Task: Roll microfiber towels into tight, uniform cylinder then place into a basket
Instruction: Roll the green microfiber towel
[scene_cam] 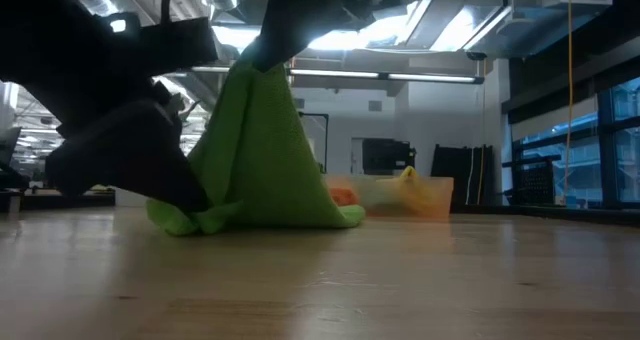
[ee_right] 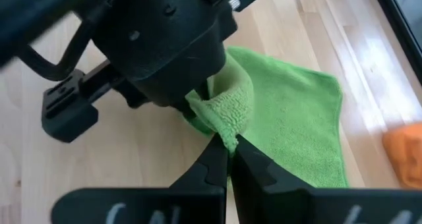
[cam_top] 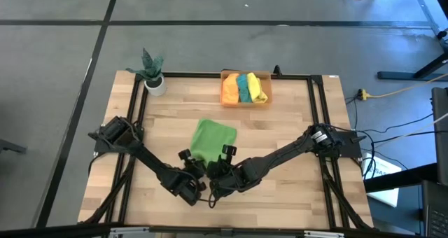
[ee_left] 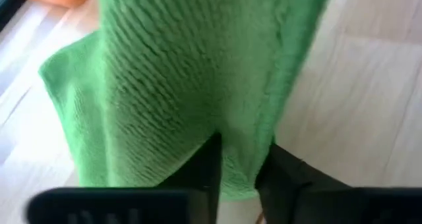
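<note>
The light green towel (cam_top: 213, 138) lies at the table's middle, its near part pulled up into a tent shape (scene_cam: 262, 150) while its far part and lower edge rest on the wood. My right gripper (ee_right: 229, 151) is shut on the raised peak. My left gripper (ee_left: 242, 165) sits lower, at the towel's near edge, with cloth between its fingers. The orange basket (cam_top: 225, 96) stands at the far edge and holds rolled orange, teal and yellow towels (cam_top: 245, 88). My left gripper has the towel's hemmed edge (ee_left: 245, 145) between its two fingers, low on the hanging part, coming in slanting down from the table's near left. Several layers or one, I cannot tell. My right gripper pinches a folded-over bit of the towel's edge (ee_right: 231, 122) between its two fingertips, slanting down from the near right. The cloth hangs below the fingers in a tent (scene_cam: 265, 90), its lower part on the table.
A white pot with a green plant (cam_top: 153, 75) stands at the far left corner. A black frame (cam_top: 316, 112) runs along the table's sides. Bare wood lies to the left and right of the towel.
</note>
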You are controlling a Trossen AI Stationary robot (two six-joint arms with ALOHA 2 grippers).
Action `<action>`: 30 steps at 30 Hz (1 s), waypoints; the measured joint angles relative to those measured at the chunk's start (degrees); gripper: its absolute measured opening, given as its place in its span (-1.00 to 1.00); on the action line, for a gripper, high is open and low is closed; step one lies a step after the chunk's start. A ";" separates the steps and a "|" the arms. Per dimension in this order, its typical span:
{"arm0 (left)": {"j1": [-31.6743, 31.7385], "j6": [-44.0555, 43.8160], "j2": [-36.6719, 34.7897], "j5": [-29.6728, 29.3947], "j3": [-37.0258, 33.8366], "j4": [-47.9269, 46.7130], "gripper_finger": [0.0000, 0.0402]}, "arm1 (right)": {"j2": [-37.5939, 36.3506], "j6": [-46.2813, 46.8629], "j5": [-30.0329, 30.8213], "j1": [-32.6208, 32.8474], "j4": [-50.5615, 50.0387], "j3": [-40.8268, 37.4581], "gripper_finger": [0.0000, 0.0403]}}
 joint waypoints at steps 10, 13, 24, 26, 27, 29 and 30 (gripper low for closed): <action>-1.75 4.95 -3.87 12.92 1.80 -10.55 -0.98 | 0.02 2.25 -3.43 0.44 -1.60 0.00 -0.96; -2.79 8.51 -6.23 18.34 2.27 -12.88 -0.99 | 0.02 3.19 -5.20 1.00 -2.00 0.00 -0.96; -4.89 22.33 -12.59 34.05 2.43 -15.58 -1.00 | 2.36 6.95 -17.28 2.34 -1.35 0.11 -0.96; -4.91 24.30 -13.04 36.01 2.43 -15.62 -1.00 | 3.08 7.34 -18.82 2.40 -1.25 0.11 -0.96; -4.86 25.35 -13.10 37.16 2.40 -15.65 -1.00 | 3.34 7.37 -19.49 2.45 -0.91 0.11 -0.96; -4.63 27.34 -13.14 39.02 2.42 -15.64 -1.00 | 3.58 7.37 -20.89 2.55 -0.66 0.11 -0.96; -4.47 28.33 -13.14 39.48 2.40 -15.66 -1.00 | 3.58 7.39 -21.34 2.62 -0.53 0.11 -0.96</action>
